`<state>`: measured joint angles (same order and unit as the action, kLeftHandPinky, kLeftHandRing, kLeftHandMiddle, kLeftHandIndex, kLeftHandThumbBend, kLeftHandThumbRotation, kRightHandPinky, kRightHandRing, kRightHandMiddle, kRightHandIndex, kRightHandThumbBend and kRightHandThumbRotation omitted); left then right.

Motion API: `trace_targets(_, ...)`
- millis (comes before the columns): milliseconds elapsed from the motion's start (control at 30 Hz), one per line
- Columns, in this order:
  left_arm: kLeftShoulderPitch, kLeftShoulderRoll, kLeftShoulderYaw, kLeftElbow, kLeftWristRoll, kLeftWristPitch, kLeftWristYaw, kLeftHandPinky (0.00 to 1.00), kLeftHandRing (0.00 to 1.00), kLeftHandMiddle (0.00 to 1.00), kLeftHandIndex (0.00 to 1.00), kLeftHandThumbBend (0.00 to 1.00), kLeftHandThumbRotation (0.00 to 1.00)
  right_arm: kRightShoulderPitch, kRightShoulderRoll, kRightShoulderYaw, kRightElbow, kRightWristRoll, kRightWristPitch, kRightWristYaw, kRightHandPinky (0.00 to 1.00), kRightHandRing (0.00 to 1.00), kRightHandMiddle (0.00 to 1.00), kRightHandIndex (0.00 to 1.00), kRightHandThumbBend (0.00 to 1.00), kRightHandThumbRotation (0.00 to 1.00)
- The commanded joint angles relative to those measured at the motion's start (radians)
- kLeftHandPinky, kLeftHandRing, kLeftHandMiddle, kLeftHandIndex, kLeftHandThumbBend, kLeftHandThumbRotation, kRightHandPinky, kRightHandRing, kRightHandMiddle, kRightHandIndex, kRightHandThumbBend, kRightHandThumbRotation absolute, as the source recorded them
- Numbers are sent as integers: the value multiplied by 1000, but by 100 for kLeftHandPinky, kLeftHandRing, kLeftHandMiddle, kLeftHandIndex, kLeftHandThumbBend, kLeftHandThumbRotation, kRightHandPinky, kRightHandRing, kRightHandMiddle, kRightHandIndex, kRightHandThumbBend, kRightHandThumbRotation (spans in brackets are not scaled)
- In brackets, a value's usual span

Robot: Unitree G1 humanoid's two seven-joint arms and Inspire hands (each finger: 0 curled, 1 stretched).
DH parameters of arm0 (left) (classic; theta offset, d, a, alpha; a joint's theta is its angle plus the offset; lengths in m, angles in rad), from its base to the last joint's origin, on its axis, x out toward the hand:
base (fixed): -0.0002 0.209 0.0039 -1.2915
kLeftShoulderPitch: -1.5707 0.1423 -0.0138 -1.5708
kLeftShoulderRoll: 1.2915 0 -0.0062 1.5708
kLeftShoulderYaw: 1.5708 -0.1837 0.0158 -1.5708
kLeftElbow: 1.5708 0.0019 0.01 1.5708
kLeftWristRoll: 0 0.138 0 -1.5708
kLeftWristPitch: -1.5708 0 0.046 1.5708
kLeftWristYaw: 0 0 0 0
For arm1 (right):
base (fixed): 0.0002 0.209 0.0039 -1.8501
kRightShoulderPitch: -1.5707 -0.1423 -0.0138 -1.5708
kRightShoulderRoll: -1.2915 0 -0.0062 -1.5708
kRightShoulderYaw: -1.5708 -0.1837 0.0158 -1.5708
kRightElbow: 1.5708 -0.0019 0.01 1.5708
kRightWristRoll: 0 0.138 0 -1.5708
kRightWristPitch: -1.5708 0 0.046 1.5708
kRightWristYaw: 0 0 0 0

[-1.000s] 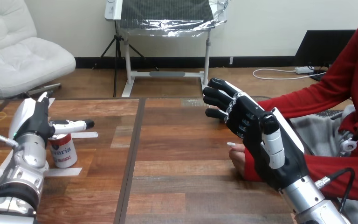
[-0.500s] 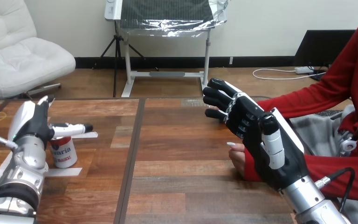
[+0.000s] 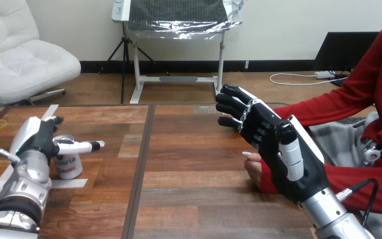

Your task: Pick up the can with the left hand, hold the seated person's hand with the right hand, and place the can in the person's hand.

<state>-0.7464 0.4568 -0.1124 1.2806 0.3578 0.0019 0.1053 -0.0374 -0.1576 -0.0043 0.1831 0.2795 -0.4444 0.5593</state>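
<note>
Two jobs are open at once, and neither is closed out. On the left of the wooden table (image 3: pixel 194 172), the red-and-white can (image 3: pixel 69 167) stands upright on the boards. The left hand (image 3: pixel 36 140) is right beside it, with one digit stretched straight out across the can's rim. Nothing looks wrapped round the can, so I'd call that hand spread and not yet gripping. The pick-up is the step in hand, at the reach-and-close stage.

On the other side, the right hand (image 3: pixel 271 144) stands upright, fingers loosely spread and only slightly bent, holding nothing. The person's hand (image 3: pixel 253 169) peeks out from behind its lower edge, just above the table. Whether the two are touching, I cannot tell.

Next, the left hand needs its fingers and thumb brought down round the can's body and closed firmly before any lift. A grip at the rim alone could tip it. The right hand will need to curl round the person's hand to steady it for the handover.
</note>
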Motion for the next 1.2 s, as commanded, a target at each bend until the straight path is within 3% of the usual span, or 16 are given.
trace_targets(0,-56,30,-25,-5,20,13,-20,80,90,91,90,85,29,-53,2,-18,-38,23,-12,-2,86,90,89,90,91,100)
trace_targets(367,-64,38,-56,3,38,28,-46,80,90,91,91,85,32,-51,2,-19,-46,21,-10,-5,86,89,89,89,90,100)
trace_targets(767,-88,51,-92,6,64,56,-129,79,91,92,91,80,35,-54,-2,-20,-43,25,-17,7,86,90,89,89,89,100)
trace_targets(1167,-102,54,-111,-1,77,78,-148,73,87,90,89,79,29,-53,-1,-21,-44,23,-17,9,86,90,89,90,90,100)
